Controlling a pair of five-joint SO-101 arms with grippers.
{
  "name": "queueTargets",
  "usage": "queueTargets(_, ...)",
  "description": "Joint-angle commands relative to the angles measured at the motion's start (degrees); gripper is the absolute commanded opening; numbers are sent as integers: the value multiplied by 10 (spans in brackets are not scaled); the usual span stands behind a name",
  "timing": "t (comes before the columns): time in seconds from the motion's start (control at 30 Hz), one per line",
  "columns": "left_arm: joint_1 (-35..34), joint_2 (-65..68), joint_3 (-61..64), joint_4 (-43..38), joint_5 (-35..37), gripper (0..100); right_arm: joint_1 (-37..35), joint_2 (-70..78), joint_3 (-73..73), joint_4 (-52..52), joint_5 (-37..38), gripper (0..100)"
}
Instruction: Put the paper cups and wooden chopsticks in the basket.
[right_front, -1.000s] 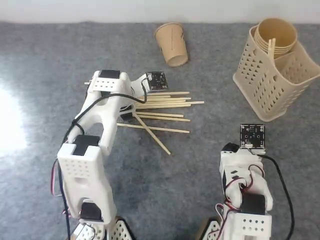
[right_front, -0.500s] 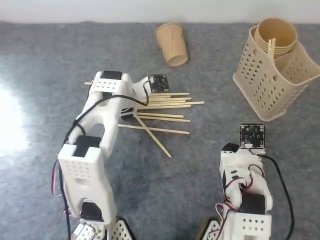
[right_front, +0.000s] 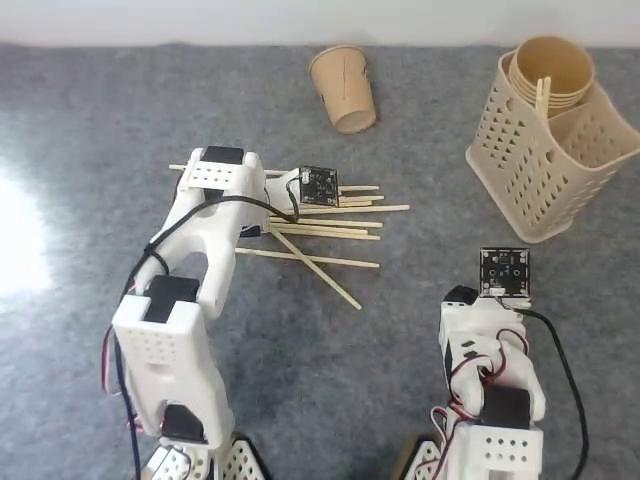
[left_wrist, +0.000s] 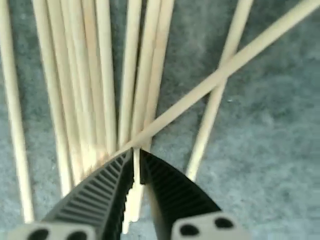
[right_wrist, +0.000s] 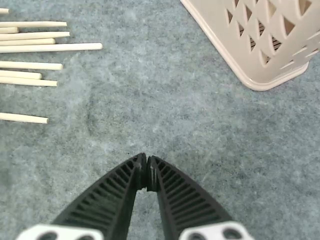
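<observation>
A lift from here risks the chopstick (left_wrist: 133, 197) swivelling or slipping free, since the left gripper (left_wrist: 136, 161) is gripping it near its end, and a slanted chopstick (left_wrist: 225, 67) crossing right at the tips may be dragged along. The jaws are almost pressed together, pinching only that one stick from the chopstick pile (right_front: 335, 215) at the centre of the overhead view. The right gripper (right_wrist: 146, 175), lower right, is resting closed and empty, while the basket (right_front: 540, 175) is standing upper right and a paper cup (right_front: 343, 88) is lying top centre.
</observation>
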Motion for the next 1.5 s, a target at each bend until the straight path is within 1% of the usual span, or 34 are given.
queueTargets(0.0,3,-50,5,47,-8,12,-5,-9,10,3,9,9)
queueTargets(0.3,0,-232,7,148,-8,11,-5,-9,10,3,9,9)
queueTargets(0.53,-4,-263,69,156,3,13,-5,-9,10,-11,9,9)
queueTargets(0.67,-40,-309,39,189,66,15,-3,-9,10,-49,9,9)
queueTargets(0.73,-55,-345,21,191,116,15,-6,-9,10,-74,9,9)
queueTargets(0.8,-62,-384,19,187,198,15,-4,-10,10,-97,9,9)
queueTargets(0.87,-62,-428,21,191,304,15,-6,-10,8,-97,20,10)
queueTargets(0.93,-66,-470,24,191,416,15,-7,-10,8,-84,78,32)
queueTargets(1.0,-77,-505,35,187,484,15,0,-10,8,-80,159,83)
queueTargets(1.07,-79,-524,54,187,513,15,8,-10,8,-75,217,122)
queueTargets(1.1,-82,-527,65,187,526,15,11,-10,4,-74,224,136)
queueTargets(1.17,-91,-530,97,182,558,15,22,-10,-4,-74,217,144)
queueTargets(1.27,-121,-539,160,133,591,15,27,-10,-31,-73,199,145)
queueTargets(1.37,-144,-572,234,91,596,15,22,-10,-81,-57,198,146)
queueTargets(1.47,-149,-651,326,52,596,14,4,-9,-149,-24,207,147)
